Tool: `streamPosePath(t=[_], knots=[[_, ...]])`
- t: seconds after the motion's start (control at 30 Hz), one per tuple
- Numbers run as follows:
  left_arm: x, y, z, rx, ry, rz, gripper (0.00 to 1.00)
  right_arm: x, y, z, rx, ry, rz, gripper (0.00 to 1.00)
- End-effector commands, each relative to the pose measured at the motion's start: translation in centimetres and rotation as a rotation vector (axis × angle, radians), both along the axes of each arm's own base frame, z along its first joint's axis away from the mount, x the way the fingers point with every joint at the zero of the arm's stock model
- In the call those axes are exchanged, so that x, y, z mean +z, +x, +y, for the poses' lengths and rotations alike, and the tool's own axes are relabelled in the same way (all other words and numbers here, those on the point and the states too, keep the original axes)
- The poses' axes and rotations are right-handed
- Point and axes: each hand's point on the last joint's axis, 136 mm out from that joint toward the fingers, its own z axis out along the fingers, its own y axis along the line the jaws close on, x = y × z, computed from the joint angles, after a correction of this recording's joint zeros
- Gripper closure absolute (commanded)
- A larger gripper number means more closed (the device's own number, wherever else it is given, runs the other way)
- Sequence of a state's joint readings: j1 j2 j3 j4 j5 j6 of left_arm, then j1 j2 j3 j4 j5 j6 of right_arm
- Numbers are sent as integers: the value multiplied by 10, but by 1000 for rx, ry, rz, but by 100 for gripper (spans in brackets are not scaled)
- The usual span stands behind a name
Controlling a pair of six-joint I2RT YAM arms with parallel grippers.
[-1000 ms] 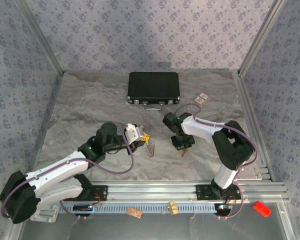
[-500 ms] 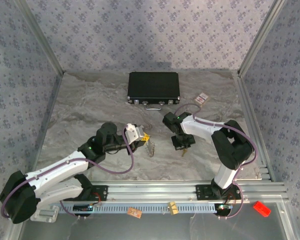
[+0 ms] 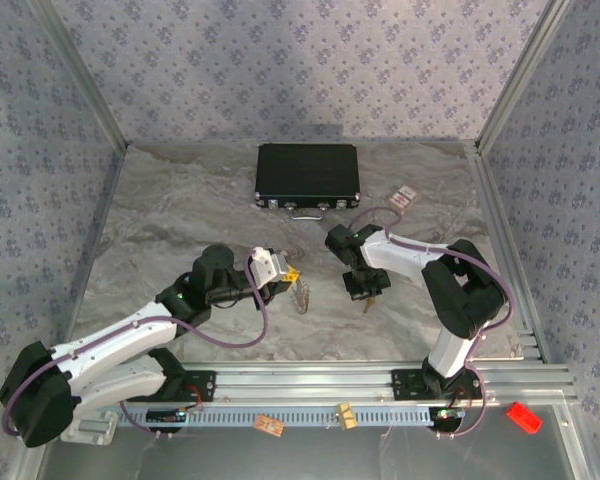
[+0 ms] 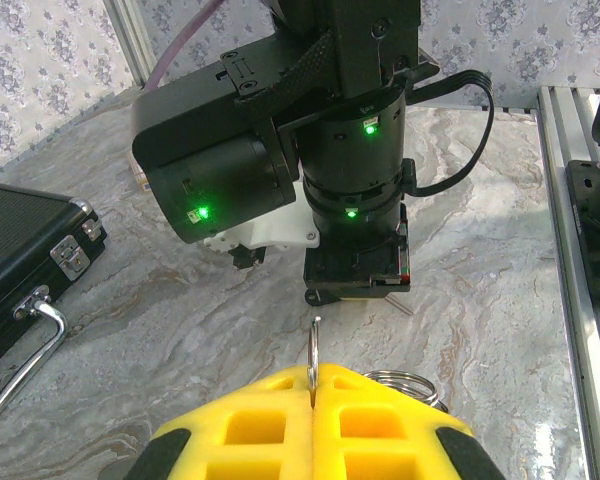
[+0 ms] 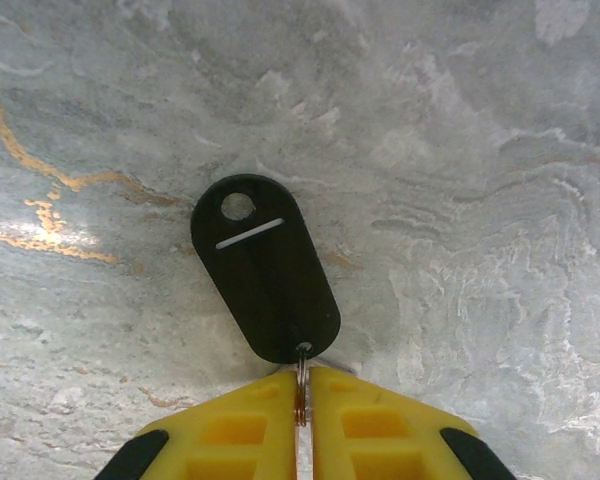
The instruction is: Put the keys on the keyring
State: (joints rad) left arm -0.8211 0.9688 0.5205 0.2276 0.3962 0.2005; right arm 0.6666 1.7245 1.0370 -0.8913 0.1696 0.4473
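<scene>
The key (image 5: 265, 268) is a small black oblong tag with a hole and a slot, lying on the marble table, with a little metal ring. My right gripper (image 5: 302, 385) is closing on that little ring. In the top view it (image 3: 365, 287) points down at the table's middle with the key (image 3: 368, 300) under it. My left gripper (image 4: 313, 375) is shut on the silvery keyring (image 4: 313, 350), held edge-on. More silver loops (image 4: 408, 381) show beside its right finger. From above, the keyring (image 3: 302, 294) dangles from the left gripper (image 3: 290, 273), a short gap left of the right gripper.
A flat black case (image 3: 307, 177) with a handle lies at the back, and its corner (image 4: 25, 245) shows at the left. A small card (image 3: 406, 196) lies to the case's right. An aluminium rail (image 3: 380, 380) runs along the near edge, with a red piece (image 3: 523, 417) beyond it.
The right gripper has closed further on the key's little ring. The left arm and keyring have stayed put.
</scene>
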Motion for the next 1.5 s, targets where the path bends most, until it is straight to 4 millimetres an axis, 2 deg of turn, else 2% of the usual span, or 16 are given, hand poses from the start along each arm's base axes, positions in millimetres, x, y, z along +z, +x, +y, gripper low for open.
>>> streamPosePath(t=[0.0, 0.2, 0.33, 0.47, 0.63, 0.8, 0.93, 1.2, 1.47], knots=[[14, -3, -2, -21, -35, -46, 100, 3, 2, 0, 6, -21, 5, 90], [13, -2, -2, -20, -31, -44, 100, 4, 2, 0, 6, -21, 3, 100], [14, -2, -1, -16, -31, -41, 100, 16, 10, 3, 13, 8, -67, 100], [11, 3, 1, 20, -29, -19, 100, 58, 22, 25, 115, 173, -265, 100], [6, 6, 0, 44, -23, 38, 100, 112, 25, 51, 270, 429, -513, 100], [6, 9, 1, 75, -10, 87, 100, 160, 13, 74, 493, 622, -670, 100], [7, 9, -1, 71, 7, 127, 100, 184, -14, 95, 732, 765, -718, 100], [17, 3, -4, 44, -7, 164, 100, 200, -46, 111, 1034, 824, -796, 100], [18, -8, -7, -34, -25, 129, 100, 214, -55, 126, 1040, 927, -729, 100]])
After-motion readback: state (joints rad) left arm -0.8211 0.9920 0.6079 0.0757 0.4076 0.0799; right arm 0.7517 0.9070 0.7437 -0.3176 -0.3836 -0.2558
